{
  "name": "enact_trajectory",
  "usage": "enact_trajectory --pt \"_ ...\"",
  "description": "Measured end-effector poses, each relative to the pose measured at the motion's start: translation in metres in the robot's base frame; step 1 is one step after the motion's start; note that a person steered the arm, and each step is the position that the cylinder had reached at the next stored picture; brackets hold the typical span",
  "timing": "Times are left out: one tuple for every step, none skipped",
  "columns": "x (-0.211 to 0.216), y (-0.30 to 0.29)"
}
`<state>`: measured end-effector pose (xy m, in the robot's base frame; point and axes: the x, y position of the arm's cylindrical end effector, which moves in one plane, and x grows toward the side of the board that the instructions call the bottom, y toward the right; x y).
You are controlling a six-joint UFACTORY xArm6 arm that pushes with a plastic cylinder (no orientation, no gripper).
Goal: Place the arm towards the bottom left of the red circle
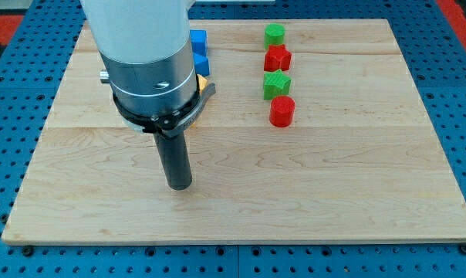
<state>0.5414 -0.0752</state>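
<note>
Red plastic marked your target: the red circle (281, 111) sat at the foot of a short column of four blocks toward the view's top right of the wooden board (356, 193). Above the red circle, nearly touching it, stood a green block (276, 83) of faceted shape, then a red star (278, 57), then a green round block (275, 32) — the column ran almost straight up the view. My tip (180, 184) rested on bare wood well apart from the red circle, to its lower left, clear of every block; judged against the task, that bearing was already right, and what remained was how near you wanted it. You had no claw to read: the arm ended in a plain rod, so nothing spread, pressed or pinched. Left of the red circle, the arm's grey housing hid most of two blue blocks (200, 48) and a yellow one (204, 81) — their shapes could not be made out.
</note>
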Motion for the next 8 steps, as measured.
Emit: enact_trajectory --pt "0.001 0.004" --pt "0.001 0.004" --pt "0.001 0.02" --pt "-0.009 0.086" --pt "-0.01 0.118" --pt "-0.009 0.141" --pt "-0.009 0.161" --pt "-0.009 0.162"
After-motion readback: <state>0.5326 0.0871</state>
